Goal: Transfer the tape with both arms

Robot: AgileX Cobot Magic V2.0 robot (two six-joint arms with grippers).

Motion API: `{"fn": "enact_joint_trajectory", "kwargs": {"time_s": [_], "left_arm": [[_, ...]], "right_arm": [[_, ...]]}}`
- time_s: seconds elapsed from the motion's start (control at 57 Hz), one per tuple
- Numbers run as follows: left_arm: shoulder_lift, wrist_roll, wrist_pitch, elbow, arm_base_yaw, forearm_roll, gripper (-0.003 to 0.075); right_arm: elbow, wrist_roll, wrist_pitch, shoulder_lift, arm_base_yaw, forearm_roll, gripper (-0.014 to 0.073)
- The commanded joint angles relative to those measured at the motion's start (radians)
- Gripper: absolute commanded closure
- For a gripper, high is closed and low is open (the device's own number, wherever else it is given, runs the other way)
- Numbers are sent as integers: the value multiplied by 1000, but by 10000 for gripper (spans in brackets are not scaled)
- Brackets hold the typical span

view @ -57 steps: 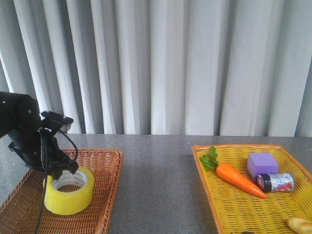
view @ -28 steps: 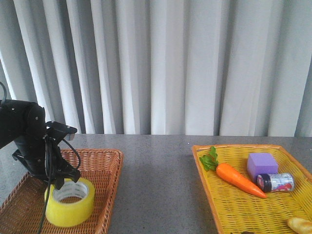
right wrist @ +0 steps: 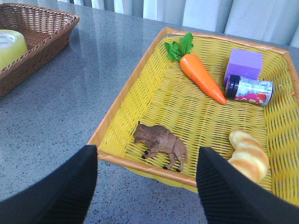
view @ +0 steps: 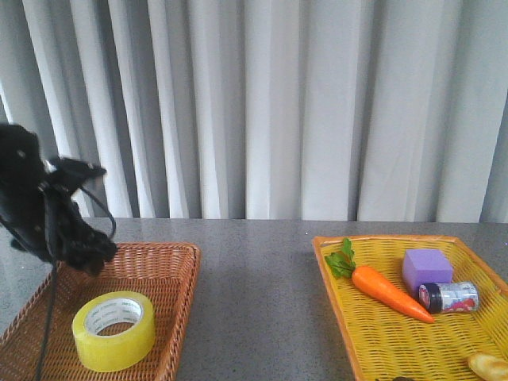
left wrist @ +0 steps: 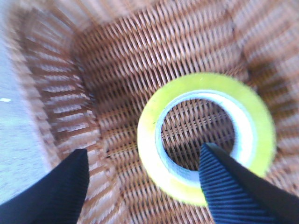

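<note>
the whole left wrist shot is motion-blurred, so the weave of the brown basket (left wrist: 117, 84) smears and any print on the tape (left wrist: 205, 140) core is unreadable; one dark fingertip (left wrist: 229, 186) covers part of the roll's rim. the left gripper (view: 83, 254) is a black smudge in the front view, can't tell how its jaws stand there, and the arm runs off the frame's left edge. front view also cuts the bread roll (view: 492, 367) at the corner, and the brown animal figure (right wrist: 161, 144) barely peeks in at the bottom edge. label on the little jar (view: 449, 297) is too small to read. right gripper (right wrist: 147, 186) only shows two fingertips, rest cropped.
</note>
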Motion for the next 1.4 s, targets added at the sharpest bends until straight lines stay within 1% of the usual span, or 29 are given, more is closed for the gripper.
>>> {"fn": "enact_joint_trajectory", "kwargs": {"time_s": [0.0, 0.088, 0.193, 0.281, 0.404, 0.596, 0.772, 0.93, 1.035, 1.105, 1.175, 1.298, 1.386], "left_arm": [[-139, -25, -20, -29, -3, -16, 224], [-214, -25, -33, -4, -3, -35, 224], [-330, -25, -83, 99, -3, -46, 224], [-444, -25, -149, 233, -3, -45, 224], [-621, -25, -264, 461, -3, -46, 224], [-887, -24, -392, 784, -3, -61, 224], [-1126, -28, -547, 1053, -3, -61, 224], [-1325, -31, -620, 1229, -3, -61, 224], [-1407, -32, -651, 1299, -3, -61, 230], [-1444, -47, -674, 1329, -3, -61, 252], [-1461, -59, -694, 1348, -3, -61, 292], [-1464, -74, -699, 1355, -3, -61, 407], [-1464, -75, -702, 1355, -3, -61, 500]], "right_arm": [[-26, -5, -67, 6, -7, 0, 148], [-26, -5, -67, 6, -7, 0, 148], [-26, -5, -67, 6, -7, 0, 148], [-26, -5, -67, 6, -7, 0, 148], [-26, -5, -67, 6, -7, 0, 148], [-26, -5, -68, 6, -7, 0, 148], [-26, -4, -68, 6, -7, 0, 148], [-26, -4, -68, 6, -7, 0, 148], [-26, -5, -58, 6, -7, 1, 148], [-26, -5, -47, 6, -7, 0, 148], [-26, -5, -35, 6, -7, 0, 152], [-26, -5, -22, 6, -7, 0, 199], [-26, -5, -23, 6, -7, 0, 268]]}}
